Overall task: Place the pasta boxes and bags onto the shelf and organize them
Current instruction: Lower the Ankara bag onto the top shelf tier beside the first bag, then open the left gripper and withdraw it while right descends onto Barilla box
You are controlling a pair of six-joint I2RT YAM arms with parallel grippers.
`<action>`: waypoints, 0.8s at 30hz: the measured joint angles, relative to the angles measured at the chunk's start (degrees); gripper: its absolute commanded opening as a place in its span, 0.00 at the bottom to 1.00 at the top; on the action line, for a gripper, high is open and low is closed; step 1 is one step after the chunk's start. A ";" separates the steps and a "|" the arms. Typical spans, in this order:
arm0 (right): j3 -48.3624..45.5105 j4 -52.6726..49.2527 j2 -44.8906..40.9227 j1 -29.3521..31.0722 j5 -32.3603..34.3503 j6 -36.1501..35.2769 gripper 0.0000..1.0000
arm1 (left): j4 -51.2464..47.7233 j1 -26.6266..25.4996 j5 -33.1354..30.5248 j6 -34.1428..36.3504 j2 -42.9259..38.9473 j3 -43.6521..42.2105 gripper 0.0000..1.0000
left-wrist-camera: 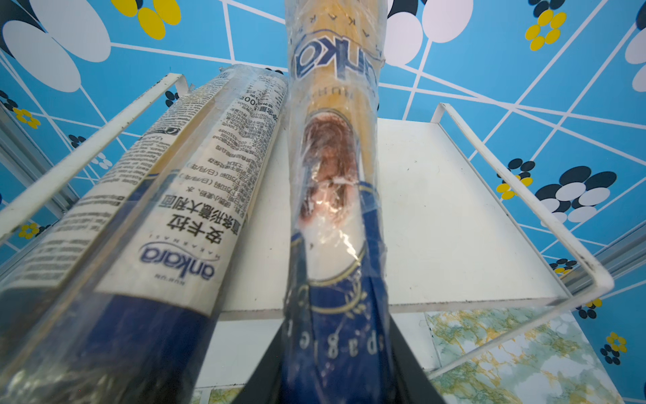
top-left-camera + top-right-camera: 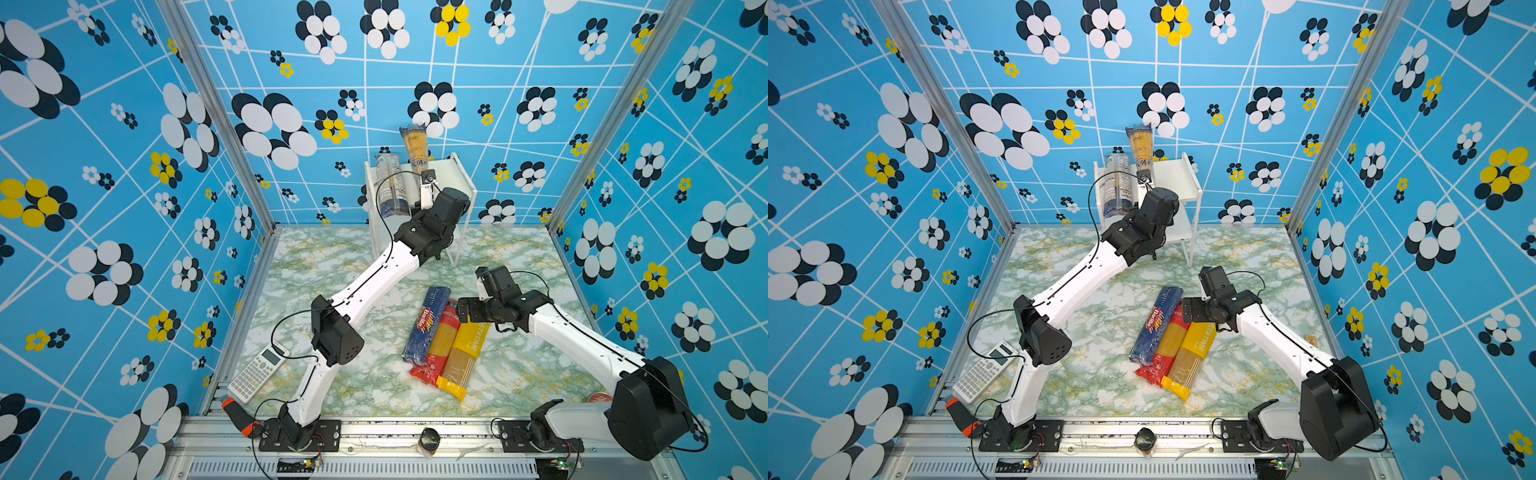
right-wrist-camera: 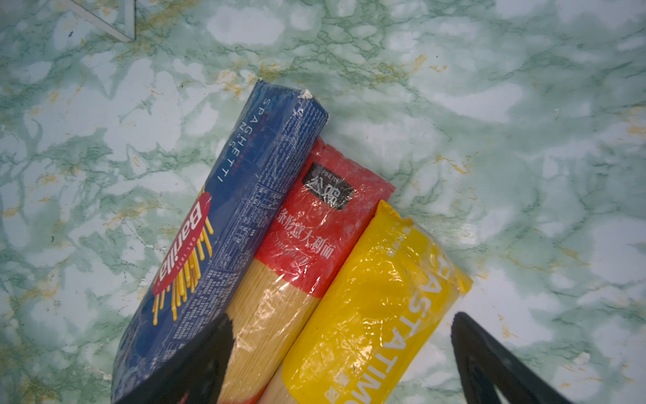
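Observation:
The white shelf [image 2: 455, 174] [image 2: 1179, 174] [image 1: 437, 210] stands at the back wall. One clear/dark-blue bag [image 2: 390, 187] [image 2: 1116, 187] [image 1: 157, 227] lies on its top board at the left. Beside it a second such bag [image 2: 415, 145] [image 2: 1140, 143] [image 1: 335, 210] tilts up toward the wall, its blue end pinched in my left gripper [image 2: 419, 199] [image 1: 335, 367]. On the table the Barilla pack [image 2: 426, 328] [image 3: 216, 238], a red-ended bag [image 2: 440, 345] [image 3: 314, 224] and a yellow-ended bag [image 2: 463, 357] [image 3: 384, 297] lie side by side. My right gripper [image 2: 467, 311] [image 3: 341, 318] hovers open over their far ends, its fingers straddling the red and yellow bags.
A grey calculator [image 2: 257, 372] lies at the front left by the left arm's base. A red-lidded tin [image 2: 598, 398] peeks out behind the right arm. An orange-and-black tool [image 2: 239, 415] and a small jar [image 2: 429, 441] rest on the front rail.

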 measured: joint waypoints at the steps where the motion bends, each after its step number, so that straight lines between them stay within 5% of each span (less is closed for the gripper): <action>1: 0.00 0.00 0.04 0.00 0.00 0.00 0.99 | 0.37 0.07 -0.02 -0.17 0.00 -0.02 0.41; 14: 0.00 0.00 0.81 0.00 0.00 0.00 0.99 | 6.95 1.22 0.00 -1.29 -2.23 -1.07 0.50; 20: 0.02 -0.02 1.60 0.00 0.00 0.00 0.99 | 7.82 1.29 0.50 -1.57 -2.38 -2.29 0.66; 24: 0.02 -0.02 1.77 0.00 -0.11 -0.04 0.99 | 14.64 1.07 1.53 0.76 -6.58 -11.87 0.72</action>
